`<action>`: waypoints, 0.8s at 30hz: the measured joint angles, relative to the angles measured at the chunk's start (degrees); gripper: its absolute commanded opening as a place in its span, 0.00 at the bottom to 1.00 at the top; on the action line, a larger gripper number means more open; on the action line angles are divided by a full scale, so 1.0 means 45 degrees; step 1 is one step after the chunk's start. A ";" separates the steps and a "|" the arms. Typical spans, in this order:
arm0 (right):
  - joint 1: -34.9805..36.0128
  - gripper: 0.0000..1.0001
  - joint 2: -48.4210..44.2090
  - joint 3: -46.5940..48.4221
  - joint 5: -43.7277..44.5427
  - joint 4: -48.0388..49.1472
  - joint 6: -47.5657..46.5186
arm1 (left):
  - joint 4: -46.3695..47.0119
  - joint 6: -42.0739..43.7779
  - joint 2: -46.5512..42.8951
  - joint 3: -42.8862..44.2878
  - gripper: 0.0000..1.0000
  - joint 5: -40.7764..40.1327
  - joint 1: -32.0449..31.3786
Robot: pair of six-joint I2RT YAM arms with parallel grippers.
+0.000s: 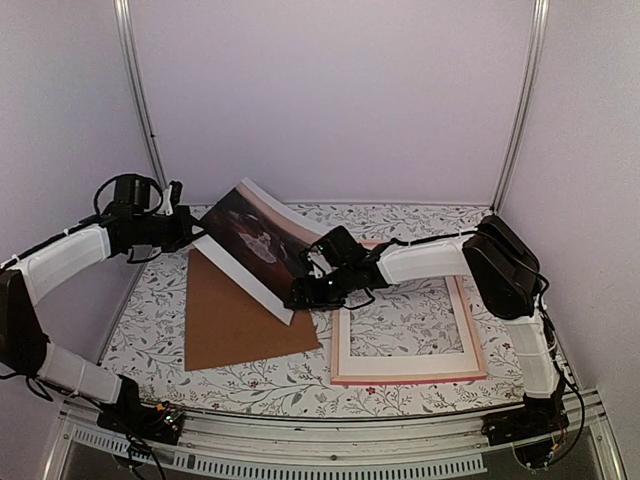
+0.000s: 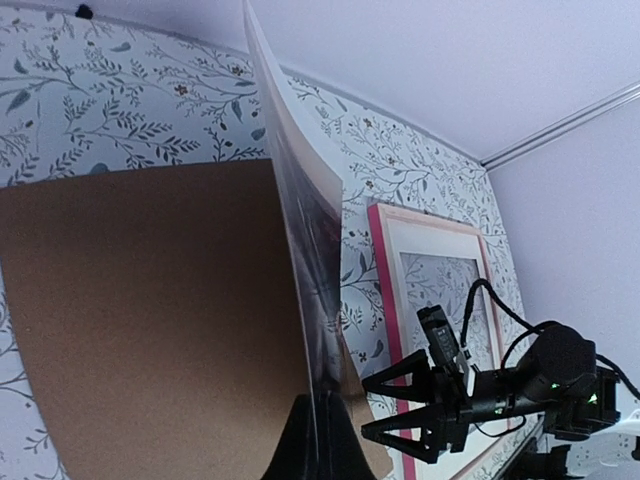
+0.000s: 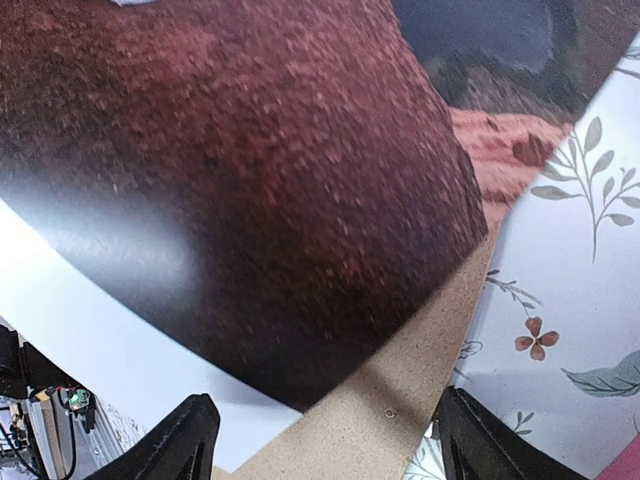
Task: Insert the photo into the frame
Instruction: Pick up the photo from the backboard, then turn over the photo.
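Pinching what, those left fingers [image 2: 305, 452]? — Desk

They are pressed together on the left edge of the photo [image 1: 255, 240]. It is held raised and tilted over the brown backing board [image 1: 240, 320], with its low edge down at the board. The right fingers [image 3: 190, 440] stand spread at the low right corner, gripping nothing. — Photographer

And the frame? — Desk

The pink frame [image 1: 410, 381] lies flat on the tabletop [image 1: 150, 300], with a white card mat [image 1: 345, 340] inside it. The floral pattern shows through the opening. The photo is not in the frame but just to its left. — Photographer

What could go wrong? — Desk

That's a one-sided pinch on a thin, bowing sheet. Swung across, it could slip or crease. A trailing corner might catch the frame's near rail or drag the board along. If the right fingers close off-target, they could crumple that corner. — Photographer

Do the views differ? — Desk

Only the overhead view gives the whole layout. The left wrist view shows the print edge-on and curved, with the right fingers open beyond it. The right wrist view shows the print's corner over the board close up, though I cannot tell whether they touch. — Photographer
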 measured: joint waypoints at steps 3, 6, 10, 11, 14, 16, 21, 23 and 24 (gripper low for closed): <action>0.0000 0.85 -0.0189 -0.0126 -0.0005 -0.0151 -0.0107 | -0.0831 0.0529 -0.0262 0.0879 0.00 -0.0355 -0.0073; -0.0019 0.87 -0.0549 -0.0316 0.0034 -0.0651 -0.0155 | -0.1681 0.1146 -0.0534 0.2030 0.00 -0.0743 -0.0160; -0.0160 0.88 -0.1418 -0.0423 0.0165 -0.1394 -0.0345 | -0.3308 0.2297 -0.0675 0.4187 0.00 -0.1724 -0.0661; -0.0209 0.88 -0.1666 -0.0423 0.0209 -0.1511 -0.0398 | -0.3755 0.2545 -0.0675 0.4711 0.00 -0.2055 -0.0835; -0.0515 0.88 -0.2618 -0.0495 0.0272 -0.1739 -0.0486 | -0.5149 0.3235 -0.0646 0.6227 0.00 -0.3206 -0.1486; -0.0821 0.88 -0.3303 -0.0612 0.0301 -0.1855 -0.0529 | -0.5945 0.3589 -0.0544 0.7125 0.00 -0.4027 -0.2055; -0.1642 0.89 -0.4420 -0.1049 0.0306 -0.1938 -0.0534 | -0.7461 0.4051 0.0185 0.8626 0.00 -0.6018 -0.4133; -0.1938 0.89 -0.4658 -0.1316 0.0262 -0.2011 -0.0529 | -0.7990 0.4075 0.0806 0.8845 0.00 -0.6907 -0.5173; -0.2055 0.89 -0.4716 -0.1428 0.0243 -0.2045 -0.0525 | -0.8398 0.4080 0.1491 0.8981 0.00 -0.7524 -0.6037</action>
